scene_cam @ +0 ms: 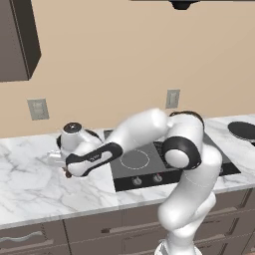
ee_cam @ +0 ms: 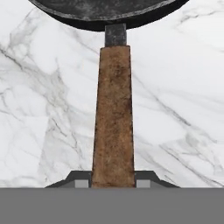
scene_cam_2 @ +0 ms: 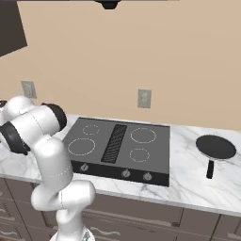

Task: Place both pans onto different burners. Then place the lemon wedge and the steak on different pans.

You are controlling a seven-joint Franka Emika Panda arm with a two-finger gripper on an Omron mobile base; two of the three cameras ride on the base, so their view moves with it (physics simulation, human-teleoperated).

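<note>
**Long handle, far grip: the wooden-handled pan could twist on the way to the cooktop**

The gripper (ee_cam: 113, 181) sat low over the marble counter (scene_cam: 30, 184) to the left of the cooktop (scene_cam_2: 117, 146), with the brown wooden handle (ee_cam: 113, 109) running straight up between its two fingertips (ee_cam: 81, 183). The tips stood close on either side of the handle's free end; whether they were actually pressing it could not be told. The wooden-handled pan (ee_cam: 109, 11) lay flat on the counter beyond the handle, still left of the cooktop and off any burner.

The all-dark pan (scene_cam_2: 215, 147) rested on the counter to the right of the cooktop, well apart from it, handle pointing toward the front edge. All four burners, including the front-left burner (scene_cam_2: 81, 146), were bare. The steak and lemon wedge could not be made out.

The main risk, as a judgement: a hold at the far end of a long handle leaves the pan's weight hanging well out from the fingers, so the pan may droop or rotate in the grip when raised. A drooping rim could catch the cooktop's edge, or the pan could land straddling two rings instead of one.
</note>
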